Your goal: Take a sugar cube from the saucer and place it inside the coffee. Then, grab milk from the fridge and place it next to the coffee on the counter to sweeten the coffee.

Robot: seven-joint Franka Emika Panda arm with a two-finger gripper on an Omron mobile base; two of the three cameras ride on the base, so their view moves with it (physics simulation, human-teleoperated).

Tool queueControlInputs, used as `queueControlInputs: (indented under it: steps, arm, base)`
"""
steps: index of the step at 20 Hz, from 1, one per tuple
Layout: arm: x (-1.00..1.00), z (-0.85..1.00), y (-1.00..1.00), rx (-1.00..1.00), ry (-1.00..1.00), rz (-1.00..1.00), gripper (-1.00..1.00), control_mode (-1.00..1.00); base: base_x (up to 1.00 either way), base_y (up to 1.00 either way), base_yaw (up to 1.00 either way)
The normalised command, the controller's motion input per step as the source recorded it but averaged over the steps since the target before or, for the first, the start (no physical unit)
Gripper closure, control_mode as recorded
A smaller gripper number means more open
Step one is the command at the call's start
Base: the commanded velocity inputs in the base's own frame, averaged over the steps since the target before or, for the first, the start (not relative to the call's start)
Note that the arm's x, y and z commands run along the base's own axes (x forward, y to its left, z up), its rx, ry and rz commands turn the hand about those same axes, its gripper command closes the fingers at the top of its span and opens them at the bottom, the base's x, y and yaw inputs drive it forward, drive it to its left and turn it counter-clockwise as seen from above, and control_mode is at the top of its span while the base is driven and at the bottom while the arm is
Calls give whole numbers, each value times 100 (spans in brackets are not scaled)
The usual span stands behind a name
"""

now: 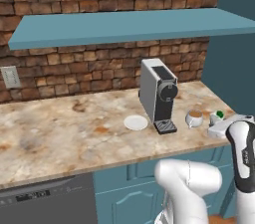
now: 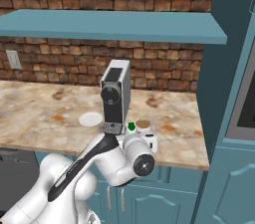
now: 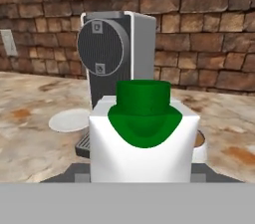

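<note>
My gripper [image 3: 137, 174] is shut on the milk [image 3: 144, 133], a white carton with a green cap, held upright over the counter [image 1: 60, 128]. The milk [image 1: 217, 116] is just in front of the coffee [image 1: 194, 117], on the side of the counter's front edge. The brown-filled cup [image 2: 144, 125] stands to the right of the coffee machine's base, and its rim [image 3: 200, 141] peeks out behind the carton. Left of the machine lies the white saucer [image 1: 135, 122], and it looks bare. The sugar cube is out of view, and so is the fridge. I cannot tell whether the carton touches the counter.
The grey-and-black coffee machine [image 1: 158, 93] stands close behind the cup and carton. A teal shelf [image 1: 124, 26] runs overhead along the brick wall. A tall teal cabinet [image 2: 234, 118] closes off the counter's right end. To the left the worktop [image 2: 40, 108] stretches wide.
</note>
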Motion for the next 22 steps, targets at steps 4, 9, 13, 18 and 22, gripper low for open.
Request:
queueControlInputs:
  steps: [4,9,13,18,22]
  arm:
    - [31,-22,-33,4,-1,0,100,-100]
    - [21,-10,-56,6,0,0,100,-100]
    - [13,-8,-64,6,0,0,100,-100]
    - [17,-13,-36,1,0,0,100,-100]
    - [13,-31,-2,-1,-2,0,100,-100]
  base:
    - [0,0,0]
    - [0,0,0]
    - [0,0,0]
    - [0,0,0]
    - [0,0,0]
